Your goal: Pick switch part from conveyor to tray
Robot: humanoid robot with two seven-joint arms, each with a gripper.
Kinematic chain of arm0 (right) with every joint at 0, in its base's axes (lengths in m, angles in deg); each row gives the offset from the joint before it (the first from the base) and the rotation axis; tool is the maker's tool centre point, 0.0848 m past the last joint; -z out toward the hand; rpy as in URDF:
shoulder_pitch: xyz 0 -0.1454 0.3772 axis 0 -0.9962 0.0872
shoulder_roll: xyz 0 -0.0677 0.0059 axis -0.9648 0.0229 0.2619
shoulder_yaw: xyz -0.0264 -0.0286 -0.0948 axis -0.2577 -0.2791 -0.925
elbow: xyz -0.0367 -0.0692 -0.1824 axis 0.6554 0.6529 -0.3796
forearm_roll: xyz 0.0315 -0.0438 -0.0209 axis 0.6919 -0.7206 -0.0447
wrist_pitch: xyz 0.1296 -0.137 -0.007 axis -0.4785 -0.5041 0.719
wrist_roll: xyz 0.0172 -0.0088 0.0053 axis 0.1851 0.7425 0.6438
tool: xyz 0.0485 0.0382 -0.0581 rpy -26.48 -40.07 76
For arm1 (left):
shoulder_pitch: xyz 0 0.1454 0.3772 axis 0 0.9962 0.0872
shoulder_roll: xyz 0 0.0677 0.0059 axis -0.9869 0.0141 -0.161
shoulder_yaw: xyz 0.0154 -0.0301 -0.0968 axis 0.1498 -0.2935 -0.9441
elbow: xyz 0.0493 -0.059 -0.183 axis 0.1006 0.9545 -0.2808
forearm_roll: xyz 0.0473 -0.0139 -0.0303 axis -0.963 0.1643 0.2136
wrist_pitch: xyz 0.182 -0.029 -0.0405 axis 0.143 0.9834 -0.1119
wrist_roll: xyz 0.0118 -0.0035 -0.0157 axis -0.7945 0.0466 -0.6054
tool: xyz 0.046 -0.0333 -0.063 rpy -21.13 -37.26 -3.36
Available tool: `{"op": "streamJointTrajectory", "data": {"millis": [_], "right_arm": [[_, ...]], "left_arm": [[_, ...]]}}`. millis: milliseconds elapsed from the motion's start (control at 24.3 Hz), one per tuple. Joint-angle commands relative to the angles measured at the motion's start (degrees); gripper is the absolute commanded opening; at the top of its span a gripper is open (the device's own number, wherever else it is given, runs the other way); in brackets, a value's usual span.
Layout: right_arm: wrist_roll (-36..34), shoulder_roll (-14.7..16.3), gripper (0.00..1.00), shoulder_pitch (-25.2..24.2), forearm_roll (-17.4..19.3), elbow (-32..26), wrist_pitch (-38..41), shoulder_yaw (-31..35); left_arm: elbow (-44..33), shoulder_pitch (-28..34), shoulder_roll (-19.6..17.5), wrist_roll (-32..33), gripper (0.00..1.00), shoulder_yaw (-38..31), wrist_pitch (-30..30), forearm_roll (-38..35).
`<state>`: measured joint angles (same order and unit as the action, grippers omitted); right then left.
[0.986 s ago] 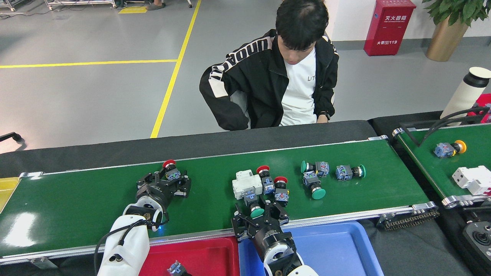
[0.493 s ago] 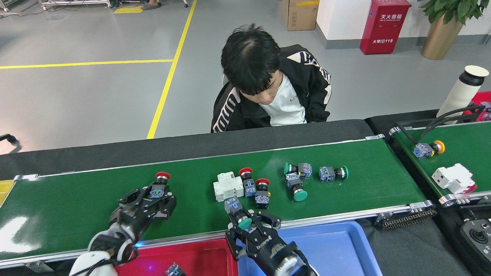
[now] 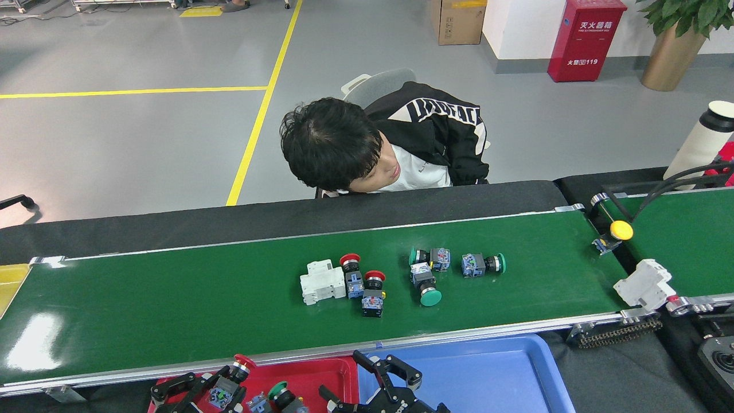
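Grey shop floor behind; drop-off over the red tray (image 3: 321, 376).
Your left claw (image 3: 221, 390) is clamped on a red switch (image 3: 236, 370); right claw (image 3: 381, 378) is apart, empty. Release, then return to the conveyor (image 3: 172, 310).

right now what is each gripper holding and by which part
Left gripper: red-capped push-button switch, fingers on its body. Right gripper: nothing, open.

Both arms (image 3: 198, 393) cut off below.
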<state>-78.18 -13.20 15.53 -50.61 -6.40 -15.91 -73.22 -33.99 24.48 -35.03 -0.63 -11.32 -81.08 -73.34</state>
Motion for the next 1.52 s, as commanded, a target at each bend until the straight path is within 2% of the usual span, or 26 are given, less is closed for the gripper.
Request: {"op": "streamJointTrajectory", "data": {"millis": [0,82,164,246,370,452,534,616,698,821,904,1027,1109,1191,1232,1273,1314,1397,1438,1479], "right_arm": [[-0.44,-1.26,0.98,1.47,0.13,-0.87,-6.58,3.44],[-0.62,-1.26,0.98,1.74,0.22,-0.87,-10.8,6.78],[-1.93,-0.82,0.98,1.03,0.13,-0.96,-13.09,10.12],[-3.52,-0.56,0.98,-0.98,0.13,-1.75,-13.18,11.61],[-4.31,0.76,0.98,-7.4,0.13,-6.06,-12.91,11.7],[-6.24,2.08,0.98,-11.18,0.13,-8.52,-13.0,11.79],[-7.91,2.6,0.98,-12.59,0.13,-8.61,-13.09,11.87],[-7.82,2.87,0.98,-12.77,0.05,-8.43,-13.26,11.87],[-7.3,2.52,0.97,-11.71,-0.57,-7.91,-13.53,11.87],[-6.42,0.23,0.97,-6.79,-3.03,-3.42,-14.76,9.76],[-5.01,-3.55,0.97,-1.0,-5.05,3.07,-15.64,7.13],[-5.01,-6.98,0.97,7.54,-5.49,12.84,-17.13,4.75],[-4.92,-7.24,0.97,12.72,-4.88,18.72,-18.27,1.59],[-5.01,-7.33,0.95,15.36,-4.52,22.94,-19.85,-2.62],[-5.01,-7.33,0.92,16.15,-4.17,24.35,-20.3,-3.95],[-5.1,-7.33,0.81,16.76,-3.82,26.02,-19.86,-4.47],[-5.1,-7.33,0.68,17.47,-3.82,27.25,-19.5,-4.65],[-5.45,-7.33,0.3,18.96,-3.65,29.27,-16.25,-4.83],[-5.63,-7.33,0.14,19.14,-3.65,29.71,-14.41,-4.74],[-6.77,-7.33,0.03,19.23,-3.65,29.97,-12.83,-4.56]], "left_arm": [[-0.65,0.2,-0.07,-1.17,1.0,-0.68,-0.36,0.24],[-0.65,0.38,0.37,-1.43,1.0,-1.82,-0.36,0.5],[-0.73,0.64,2.21,-1.43,1.0,-6.21,-0.01,0.94],[-0.82,0.64,6.6,-1.43,1.0,-12.71,0.07,1.29],[-1.0,0.47,12.58,-1.17,1.0,-21.24,0.78,1.2],[-1.0,0.64,14.61,-1.08,1.0,-24.85,4.91,1.03],[-0.73,1.43,14.7,-1.08,1.0,-25.55,12.11,0.94],[-0.91,1.96,14.61,-1.17,1.0,-25.29,15.19,0.85],[-1.0,1.61,14.52,-1.17,1.0,-24.85,15.46,0.68],[-0.91,0.64,14.43,-1.26,1.0,-22.3,15.28,0.76],[-0.82,-0.67,14.34,-1.26,1.0,-19.14,15.19,0.76],[-0.47,-4.02,12.67,-1.26,1.0,-14.21,15.19,0.59],[1.29,-6.74,11.88,-1.26,1.0,-9.99,15.98,-0.99],[4.71,-10.52,12.06,-1.34,1.0,-6.83,17.91,-4.77],[6.3,-12.1,12.32,-1.34,1.0,-5.86,18.44,-6.0],[8.4,-13.68,12.5,-1.43,1.0,-4.46,18.8,-6.79],[10.25,-15.09,12.5,-1.43,1.0,-3.31,19.23,-7.06],[13.68,-17.99,12.5,-1.43,1.0,-0.85,21.43,-7.23],[15.09,-19.05,12.41,-1.43,1.0,0.47,22.4,-7.23],[16.84,-20.45,12.23,-1.43,1.0,1.78,23.45,-7.23]]}}
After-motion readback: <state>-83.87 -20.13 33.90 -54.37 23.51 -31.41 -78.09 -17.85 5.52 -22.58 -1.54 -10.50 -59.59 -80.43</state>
